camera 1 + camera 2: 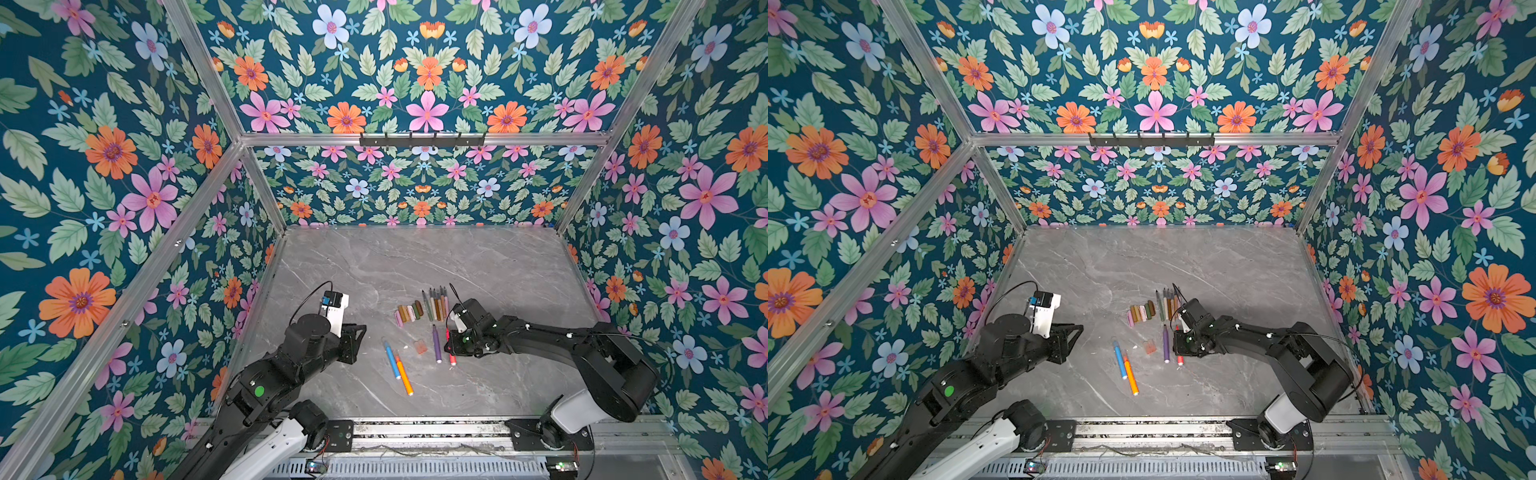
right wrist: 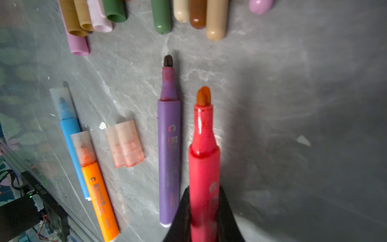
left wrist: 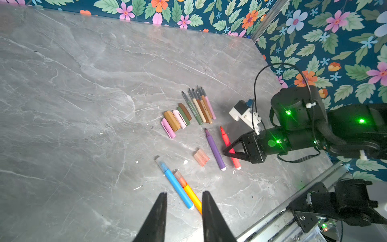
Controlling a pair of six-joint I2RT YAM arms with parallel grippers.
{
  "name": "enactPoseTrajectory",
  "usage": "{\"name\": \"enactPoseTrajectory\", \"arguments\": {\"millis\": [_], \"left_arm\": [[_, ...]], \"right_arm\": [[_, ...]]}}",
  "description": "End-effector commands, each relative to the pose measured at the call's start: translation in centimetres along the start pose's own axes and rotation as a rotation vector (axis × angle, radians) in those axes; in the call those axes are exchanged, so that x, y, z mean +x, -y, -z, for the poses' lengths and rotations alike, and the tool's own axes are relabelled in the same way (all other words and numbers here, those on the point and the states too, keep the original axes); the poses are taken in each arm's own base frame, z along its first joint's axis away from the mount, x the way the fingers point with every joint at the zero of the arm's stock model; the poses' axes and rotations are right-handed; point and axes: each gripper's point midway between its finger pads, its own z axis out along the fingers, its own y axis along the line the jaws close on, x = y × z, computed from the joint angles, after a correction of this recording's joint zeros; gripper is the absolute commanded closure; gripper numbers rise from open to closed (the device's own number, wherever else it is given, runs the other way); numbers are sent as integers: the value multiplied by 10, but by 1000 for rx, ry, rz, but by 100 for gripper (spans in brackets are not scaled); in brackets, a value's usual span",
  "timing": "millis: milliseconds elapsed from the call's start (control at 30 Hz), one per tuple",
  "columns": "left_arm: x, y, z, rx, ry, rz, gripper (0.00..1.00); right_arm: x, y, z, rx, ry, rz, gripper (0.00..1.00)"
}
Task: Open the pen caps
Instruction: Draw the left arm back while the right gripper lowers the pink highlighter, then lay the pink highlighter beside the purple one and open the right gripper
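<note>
We are clamping the uncapped red plastic marker (image 2: pixel 204 146) in the right gripper (image 2: pixel 204 209), parallel to the purple plastic marker (image 1: pixel 436 345), likely grouping opened pens. The pen caps (image 1: pixel 409 312) are lying at its ten o'clock; the left gripper (image 3: pixel 185 193), narrowly parted, is hovering empty.

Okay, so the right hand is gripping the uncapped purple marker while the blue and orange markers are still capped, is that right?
Not quite. The right wrist view shows the right hand gripping the uncapped red marker; the purple marker lies free beside it. The blue marker and orange marker are capped, as you said.
</note>
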Motion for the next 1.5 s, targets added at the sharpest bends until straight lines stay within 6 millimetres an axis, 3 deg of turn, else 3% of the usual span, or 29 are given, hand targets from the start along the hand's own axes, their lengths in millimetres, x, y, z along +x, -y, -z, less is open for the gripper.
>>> {"name": "enactPoseTrajectory", "arguments": {"millis": [0,633,767,1067,1467], "left_arm": [[1,-1,-3,-3,-9,-9,69],[3,-2,-8,-6,-28,-6,71],[3,-3,-8,-8,-31,-7,71],[3,-3,-9,-6,-31,-5,71],[4,-3,-10,-7,-34,-5,72]], "right_arm": [[2,-2,-3,-13,-22,11,90],[-2,5,0,27,10,-12,68],[-2,5,0,27,13,-15,69],[-3,5,2,29,23,-15,81],[-13,0,-1,26,36,-26,83]]}}
